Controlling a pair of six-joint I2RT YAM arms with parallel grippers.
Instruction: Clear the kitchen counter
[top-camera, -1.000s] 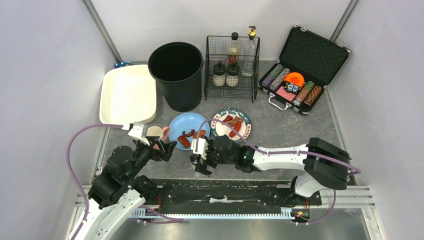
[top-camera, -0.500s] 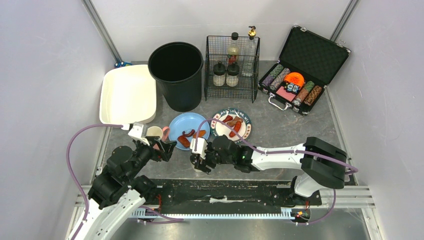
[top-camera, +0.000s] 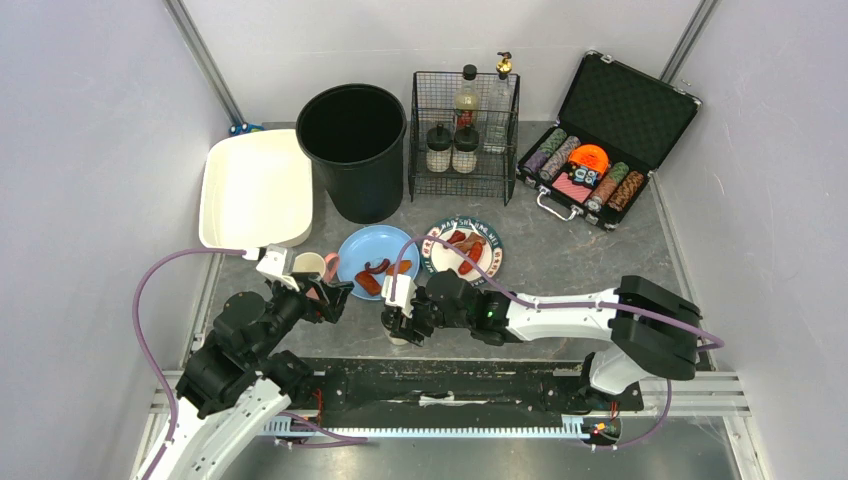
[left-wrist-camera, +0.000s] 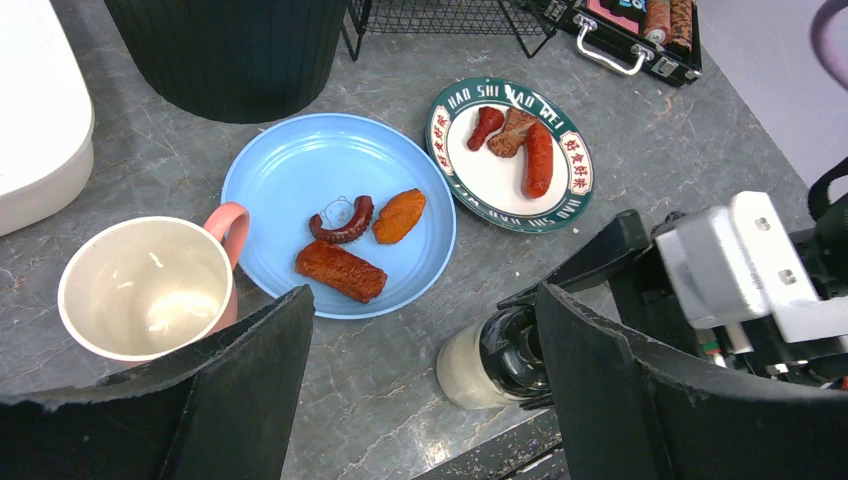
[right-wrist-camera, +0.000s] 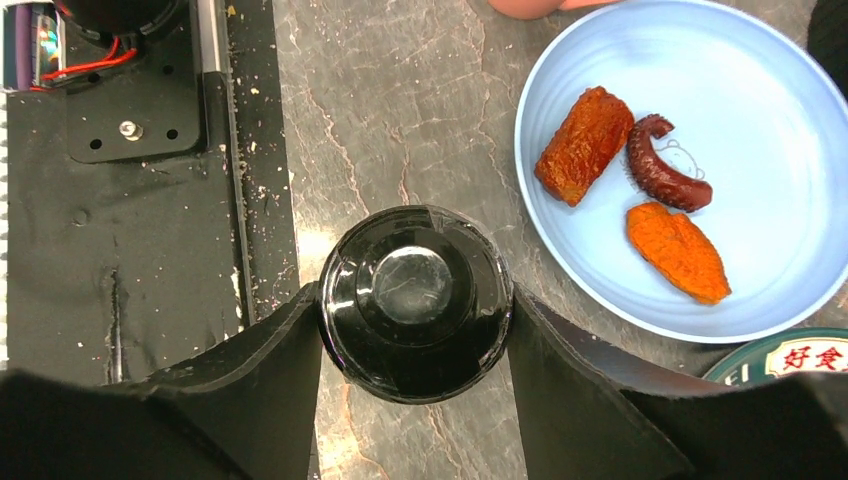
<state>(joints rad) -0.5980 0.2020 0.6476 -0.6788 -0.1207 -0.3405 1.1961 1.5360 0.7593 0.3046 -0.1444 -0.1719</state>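
**Insp:** R tool status?

**Me:** My right gripper (top-camera: 398, 320) is closed narrow on the black-capped jar (right-wrist-camera: 415, 300), one finger each side of the cap, both touching. Jar upright, long axis vertical. Base appears to sit on the kitchen counter (top-camera: 570, 255) at its near edge, just beside the blue plate (left-wrist-camera: 300, 170).

**Insp:** L tool?

**Me:** My left gripper (top-camera: 328, 290) is spread wide, holding nothing, above the mug (left-wrist-camera: 150, 290).

**Insp:** Which way next?

**Me:** Judgement only: jar prob. belongs w/ the two like jars (top-camera: 438, 148) in the wire basket (top-camera: 500, 170), which lies at the far side, beyond the plate and slightly right of the jar. R arm has it and is nearer the basket. Lift straight up along the axis first, or the base may clip the plate rim.
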